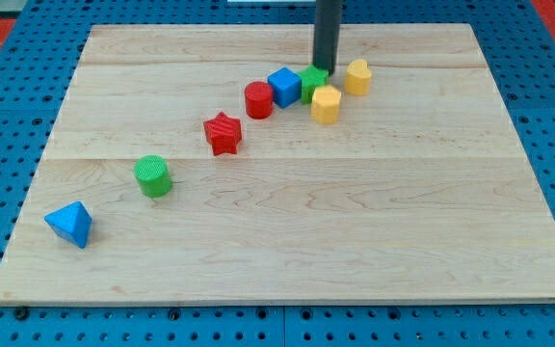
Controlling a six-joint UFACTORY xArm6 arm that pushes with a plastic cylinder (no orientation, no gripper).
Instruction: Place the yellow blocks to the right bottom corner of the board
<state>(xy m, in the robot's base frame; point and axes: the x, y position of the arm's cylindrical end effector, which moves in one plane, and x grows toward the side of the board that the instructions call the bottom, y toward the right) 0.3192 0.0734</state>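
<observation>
Two yellow blocks sit near the board's top centre-right. One yellow block [357,77], heart-like, lies furthest to the view's right. The other yellow block [326,104], roughly hexagonal, lies just below and left of it. My tip [324,69] comes down from the view's top and stands right behind the green block [311,83], just left of the heart-like yellow block and above the hexagonal one.
A blue cube [284,87] and a red cylinder [258,100] touch in a row left of the green block. A red star [223,133], a green cylinder [152,176] and a blue pyramid [70,225] trail toward the bottom left of the wooden board [374,231].
</observation>
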